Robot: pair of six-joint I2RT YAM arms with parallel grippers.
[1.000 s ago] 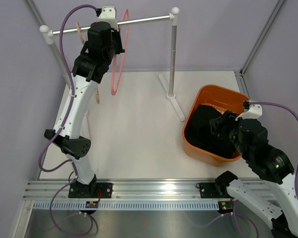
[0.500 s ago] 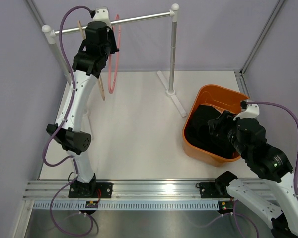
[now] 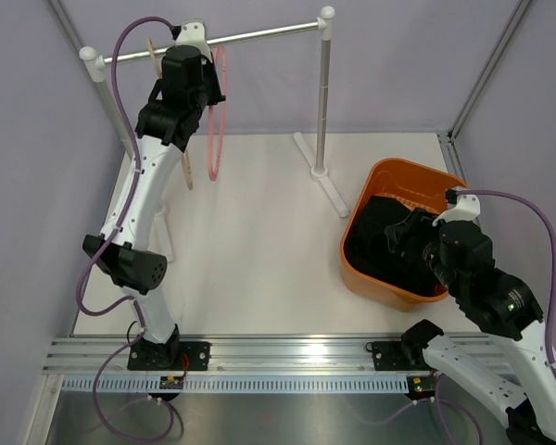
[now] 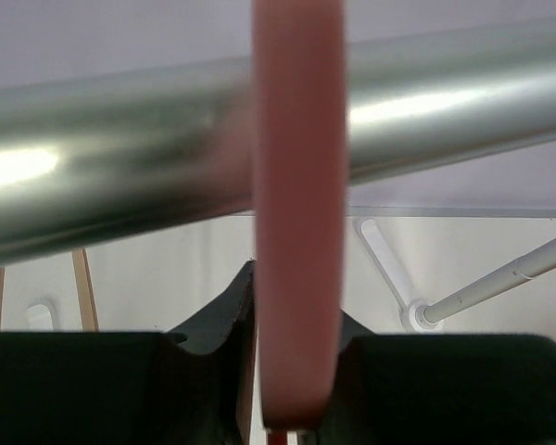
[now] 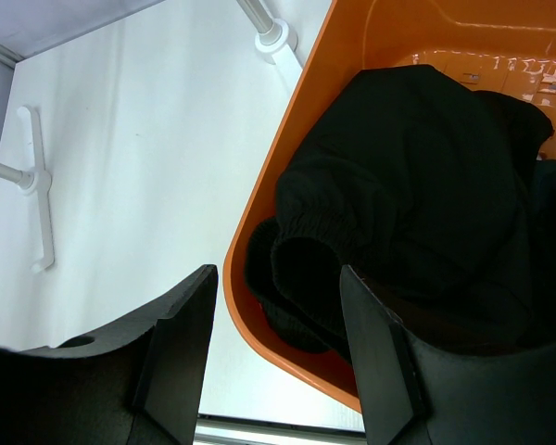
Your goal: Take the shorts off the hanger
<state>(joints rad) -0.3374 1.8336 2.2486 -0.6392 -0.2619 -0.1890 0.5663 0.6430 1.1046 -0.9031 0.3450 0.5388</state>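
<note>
Dark cloth shorts (image 5: 417,185) lay bunched in the orange plastic basket (image 5: 417,28) at the right edge of the white table (image 3: 259,232). Right gripper (image 5: 276,278) hung over them, fingers spread, empty. Left gripper (image 4: 296,348) straddled the pink plastic hanger (image 4: 296,185) hooked over the silver metal rail (image 4: 445,120). View was too close, so I couldn't tell if it was clamped or loose. I'd open fully, then back straight off without dragging the hook. No readable labels.

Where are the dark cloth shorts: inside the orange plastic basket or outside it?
Inside: the dark cloth shorts lie bunched within the orange plastic basket, below its rim.
</note>
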